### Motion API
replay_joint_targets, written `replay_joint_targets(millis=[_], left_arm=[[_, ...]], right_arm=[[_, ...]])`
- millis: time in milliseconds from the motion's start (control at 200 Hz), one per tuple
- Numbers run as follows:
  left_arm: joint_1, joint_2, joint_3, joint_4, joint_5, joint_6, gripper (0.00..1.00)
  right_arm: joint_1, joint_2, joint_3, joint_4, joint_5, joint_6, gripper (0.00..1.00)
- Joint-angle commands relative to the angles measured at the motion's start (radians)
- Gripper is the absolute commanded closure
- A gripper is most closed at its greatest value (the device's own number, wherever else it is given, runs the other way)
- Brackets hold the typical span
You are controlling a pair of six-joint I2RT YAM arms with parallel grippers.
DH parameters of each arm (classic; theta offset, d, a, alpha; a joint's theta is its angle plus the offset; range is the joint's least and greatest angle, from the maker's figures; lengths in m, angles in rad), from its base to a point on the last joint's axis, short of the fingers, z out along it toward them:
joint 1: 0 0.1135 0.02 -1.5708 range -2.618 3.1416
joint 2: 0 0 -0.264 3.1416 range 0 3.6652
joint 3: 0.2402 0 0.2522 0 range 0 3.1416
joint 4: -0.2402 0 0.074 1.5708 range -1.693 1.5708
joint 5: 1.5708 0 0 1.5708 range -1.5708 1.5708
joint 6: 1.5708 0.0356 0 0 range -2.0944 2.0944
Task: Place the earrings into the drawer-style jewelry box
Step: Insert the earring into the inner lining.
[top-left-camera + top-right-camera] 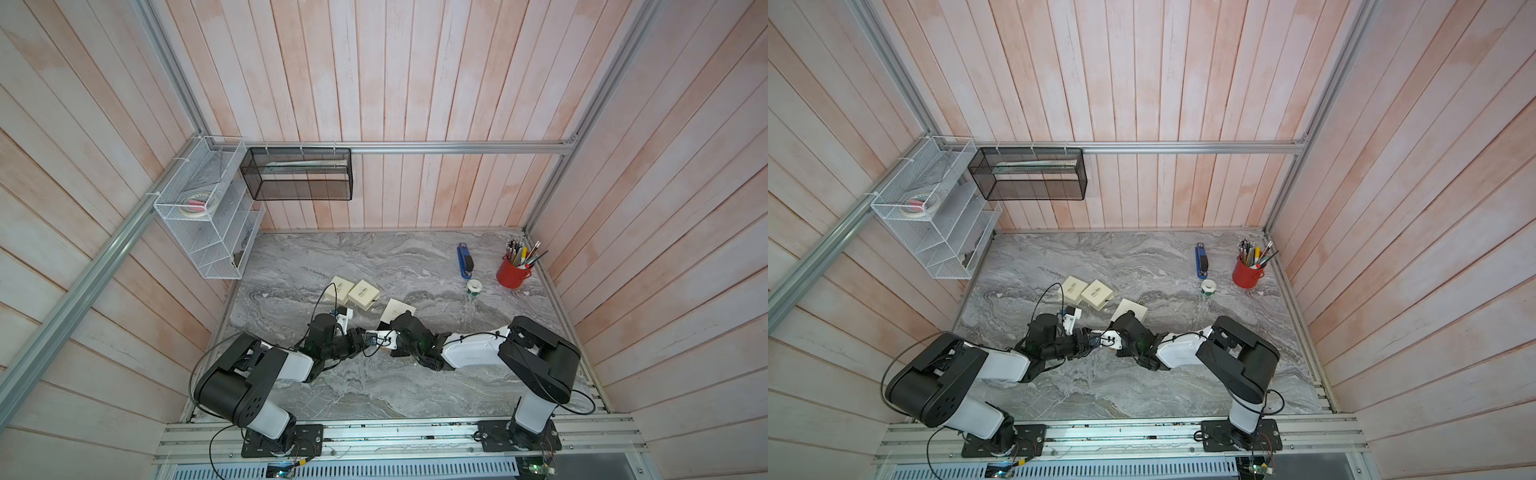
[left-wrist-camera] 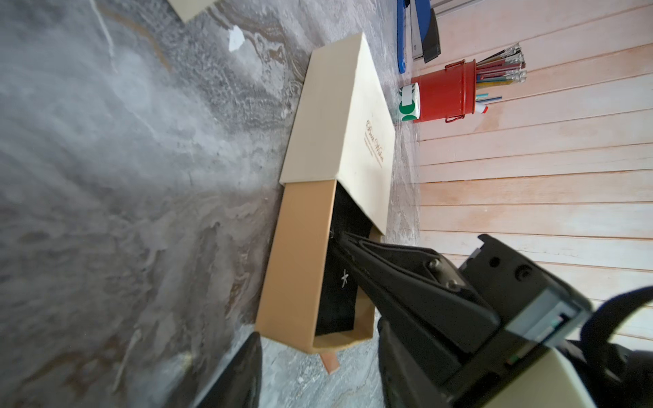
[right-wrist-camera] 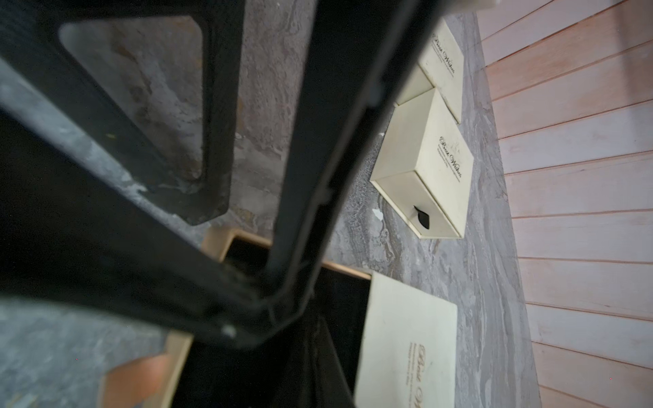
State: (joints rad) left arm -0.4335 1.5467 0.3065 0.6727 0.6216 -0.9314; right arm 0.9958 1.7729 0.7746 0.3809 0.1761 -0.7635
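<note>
The earrings (image 2: 344, 279) show to me as only one sure piece, a small silvery star lying on the black lining of the pulled-out drawer (image 2: 300, 254), so at least that one is where it belongs. The jewelry box (image 2: 353, 116) lies flat on the marble table (image 2: 106, 176), its cream sleeve pointing away from the arms and the tan drawer drawn toward them, which leaves the lining open from above. My right gripper (image 2: 335, 235) reaches down into that opening with its fingers pressed together, the tip just above the lining near the sleeve's mouth. Whether a second earring is pinched there I cannot tell, as the tip is too fine and dark to read. My left gripper (image 2: 319, 328) stands about half spread across the drawer's front end, one finger by each side wall. I judge it is clamped on the drawer to stop the light card from sliding while the right one works. A pale speck (image 2: 235, 39) on the marble beyond the box may be another earring or only a chip. Next I would part the right fingers low over the lining.
</note>
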Motion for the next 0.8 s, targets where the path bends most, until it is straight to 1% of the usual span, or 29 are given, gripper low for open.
replay_joint_targets(millis=[0, 350, 465, 615, 725, 795], left_arm=[[0.007, 0.011, 0.02, 0.018, 0.008, 0.017, 0.46], [0.011, 0.006, 0.021, 0.013, 0.01, 0.022, 0.46], [0.014, -0.002, 0.021, 0.01, 0.007, 0.023, 0.46], [0.018, -0.026, 0.019, -0.009, -0.001, 0.03, 0.46], [0.022, -0.046, 0.029, -0.053, -0.013, 0.051, 0.47], [0.028, -0.057, 0.038, -0.078, -0.017, 0.067, 0.47]], right_arm=[[0.012, 0.026, 0.026, -0.036, 0.003, -0.014, 1.0], [0.02, 0.019, 0.032, -0.072, -0.003, 0.002, 1.0], [0.02, 0.001, 0.036, -0.08, -0.008, 0.025, 0.86], [0.019, -0.04, 0.038, -0.086, -0.009, 0.049, 0.79], [0.015, -0.084, 0.035, -0.088, -0.013, 0.073, 0.67], [0.012, -0.113, 0.035, -0.097, -0.024, 0.091, 0.63]])
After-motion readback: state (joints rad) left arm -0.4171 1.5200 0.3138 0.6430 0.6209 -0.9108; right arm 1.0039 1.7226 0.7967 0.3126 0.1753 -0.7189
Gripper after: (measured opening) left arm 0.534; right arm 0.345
